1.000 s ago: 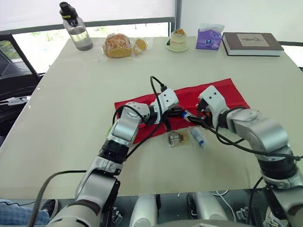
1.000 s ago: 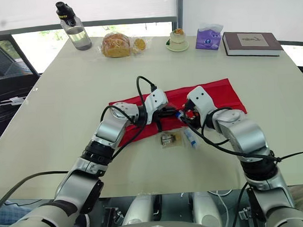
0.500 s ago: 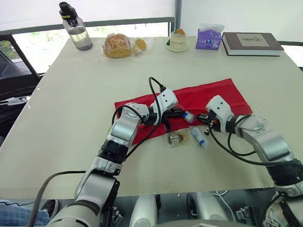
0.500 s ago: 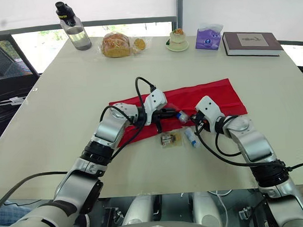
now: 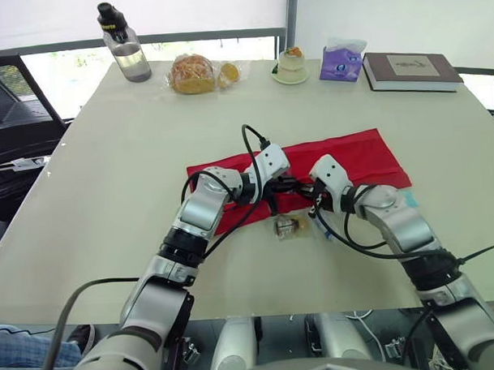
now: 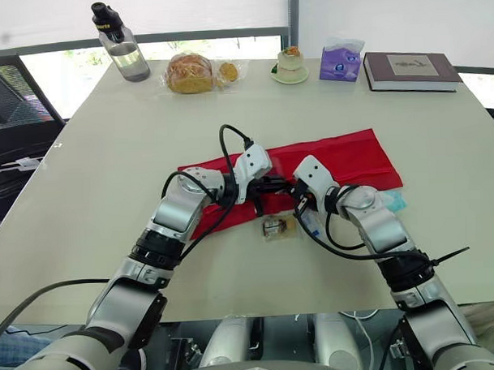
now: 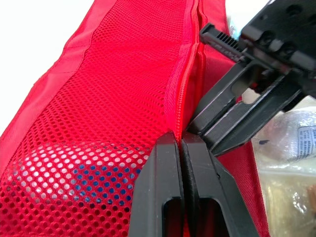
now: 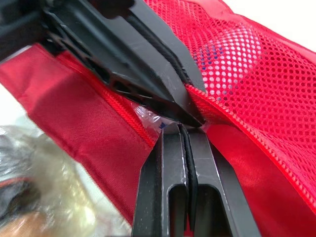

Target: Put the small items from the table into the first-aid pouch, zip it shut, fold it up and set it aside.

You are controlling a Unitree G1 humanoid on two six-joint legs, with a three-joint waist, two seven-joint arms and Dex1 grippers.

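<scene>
Right pincer (image 8: 181,129) back at red mesh pouch (image 5: 359,153) zipper (image 7: 190,59), pinched shut; left pincer (image 7: 180,140) clamps pouch edge.

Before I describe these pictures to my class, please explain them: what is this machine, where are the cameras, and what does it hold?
It is a humanoid robot with two arms, each ending in a gripper of two black fingers. The two wide pictures come from cameras on its head, looking down at a table. The two close pictures come from a camera on each wrist. On the table lie a red first-aid pouch, a clear packet beside it, and at the far edge a water bottle, a tissue box and a book. The left gripper is shut on the pouch's zip edge; the right gripper, also shut, has its tips at that same edge.
</scene>
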